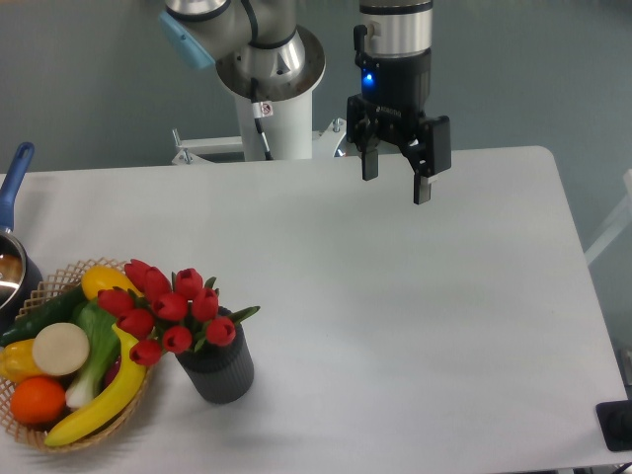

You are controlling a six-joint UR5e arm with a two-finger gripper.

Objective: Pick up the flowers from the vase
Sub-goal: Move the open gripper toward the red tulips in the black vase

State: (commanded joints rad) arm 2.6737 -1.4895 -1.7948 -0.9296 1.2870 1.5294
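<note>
Overhead, the gripper (396,181) hangs above the far edge of the table (395,326), near the middle of that edge, its two dark fingers (424,188) pointing down and standing apart with nothing between them. A blue light glows on the wrist body above the fingers. The arm's white base (272,109) rises just beyond the far edge, left of the gripper.

The flowers (168,306) stand in the vase (219,367) near the front-left corner of the table, well apart from the gripper. The red buds cluster above the vase's rim and lean toward the left, some of them overhanging the basket (69,439); a green leaf juts out to the right of the bunch. The vase is dark, ribbed and upright, just beside the basket's right rim; whether the two touch cannot be told.

The wicker basket sits at the front-left corner and holds a banana (99,407), an orange (38,400), a cucumber (39,316), a pale round disc (61,348) and other yellow and green produce. A pan (12,267) with a blue handle lies at the left edge, partly cut off by the picture's border, behind the basket.
</note>
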